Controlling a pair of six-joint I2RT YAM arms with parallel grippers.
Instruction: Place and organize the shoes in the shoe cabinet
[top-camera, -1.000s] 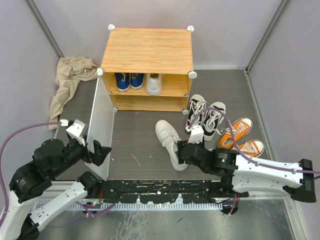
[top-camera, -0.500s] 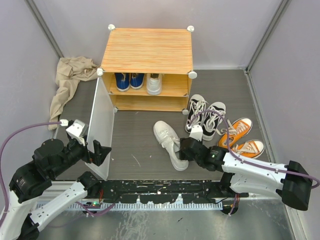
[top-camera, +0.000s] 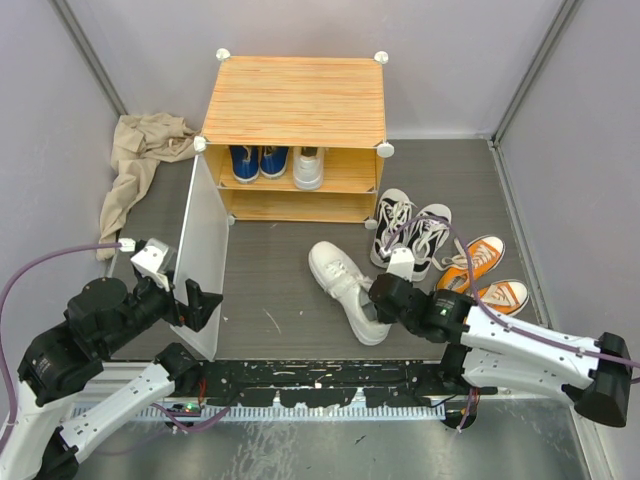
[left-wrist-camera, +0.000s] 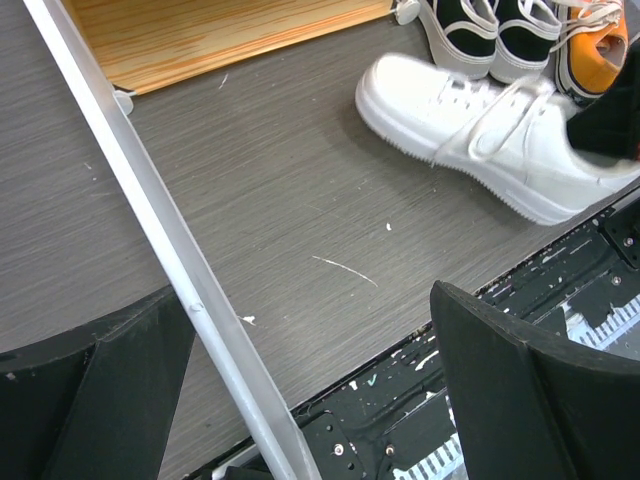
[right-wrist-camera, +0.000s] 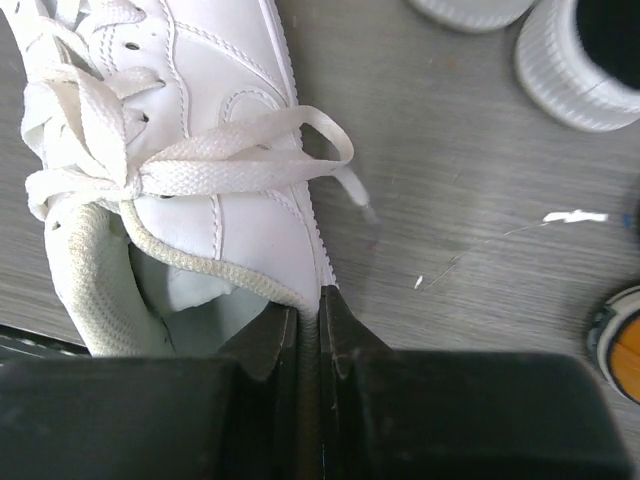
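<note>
- Right wrist view: the right jaws are closed almost completely, pinching the thin side wall of the white sneaker (right-wrist-camera: 235, 190) at its ankle opening. Only the shoe's collar edge sits between them.
- One jaw is inside the shoe opening and the other outside against its side. A loose loop of lace lies just ahead of them.
- From the top external camera, this white sneaker (top-camera: 345, 288) lies on the desk (top-camera: 280, 265) close to the near edge, in front of the shoe cabinet (top-camera: 295, 100) and slightly to its right. Its toe points toward the far left and its heel is under the right arm.
- The left jaws stand wide open. In the left wrist view the edge of the door panel (left-wrist-camera: 155, 220) runs between them, close to the left one; I cannot tell whether it touches.
- The cabinet sits at the middle of the far edge with its door panel (top-camera: 205, 250) swung open toward the near left.
- On its shelf (top-camera: 350, 172) stand the blue sneakers (top-camera: 258, 160), with a second white sneaker (top-camera: 308, 165) just beside them.
- The black high-tops (top-camera: 412, 235) stand side by side near the cabinet's lower right corner. The orange sneakers (top-camera: 482, 272) are just beyond them toward the right edge.
- A beige cloth (top-camera: 140, 160) lies crumpled in the far left corner.
</note>
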